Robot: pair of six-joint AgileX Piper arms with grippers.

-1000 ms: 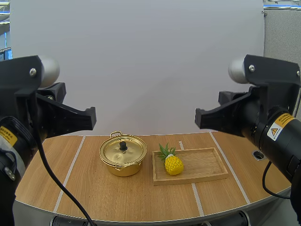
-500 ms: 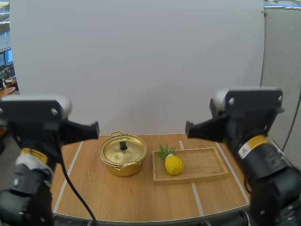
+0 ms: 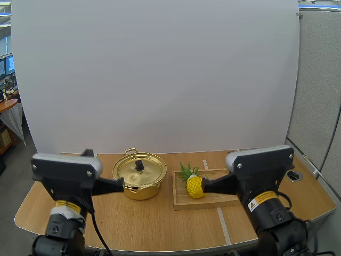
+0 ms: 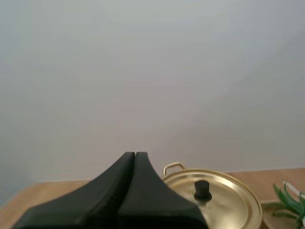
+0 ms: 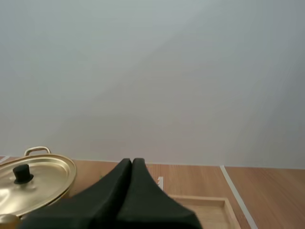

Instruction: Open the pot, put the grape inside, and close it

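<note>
My left pincer [image 4: 135, 154] and right pincer [image 5: 132, 161] are both pressed together. The lid [image 3: 129, 170] is sitting on the pot [image 3: 139, 191], a pineapple [image 3: 196, 186] on the tray [image 3: 184, 199]. I should be lowering both shut pincers, clear of the knob [image 3: 139, 165]

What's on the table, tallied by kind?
gold pot: 1
pot lid: 1
toy pineapple: 1
wooden tray: 1
Total: 4
</note>
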